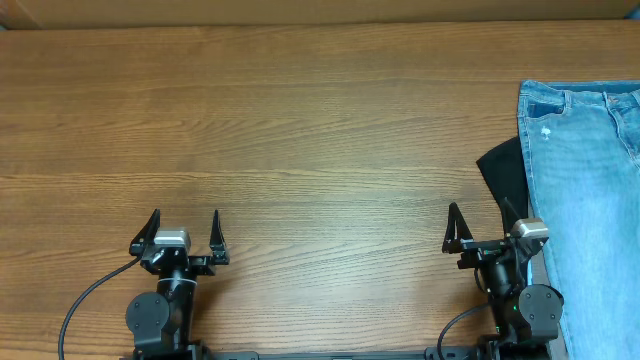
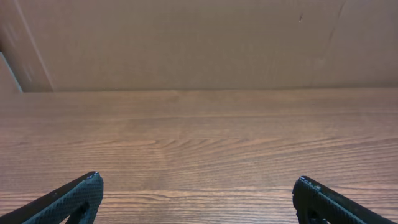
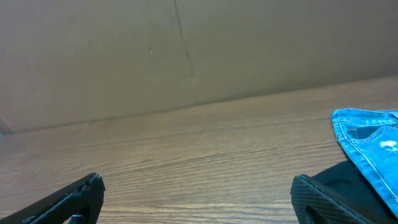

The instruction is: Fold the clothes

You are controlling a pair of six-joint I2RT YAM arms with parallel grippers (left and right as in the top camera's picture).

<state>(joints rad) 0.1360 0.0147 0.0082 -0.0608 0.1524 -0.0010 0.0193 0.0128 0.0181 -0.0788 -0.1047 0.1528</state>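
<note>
Jeans (image 1: 590,200) lie flat at the far right of the overhead frame, waistband toward the top. They run off the right and bottom edges, so the hems aren't visible, and a black garment (image 1: 503,170) peeks out from under their left side. The rest of the wooden desk (image 1: 300,130) is bare. Both the left claw (image 1: 185,215) and the right claw (image 1: 480,212) sit at the bottom of the frame, spread wide and holding nothing, the right one just beside the denim. The left wrist view shows only wood grain between two parted fingers, no fabric at all. In the right wrist view the waist corner of the jeans pokes in at the right edge, again with the fingers wide apart and empty. My guess is the denim is soft but thick and fairly heavy, so it'll drag rather than slide, and it's not fragile. I'd pinch the waistband corner or the side seam, taking care not to catch the black cloth underneath.
</note>
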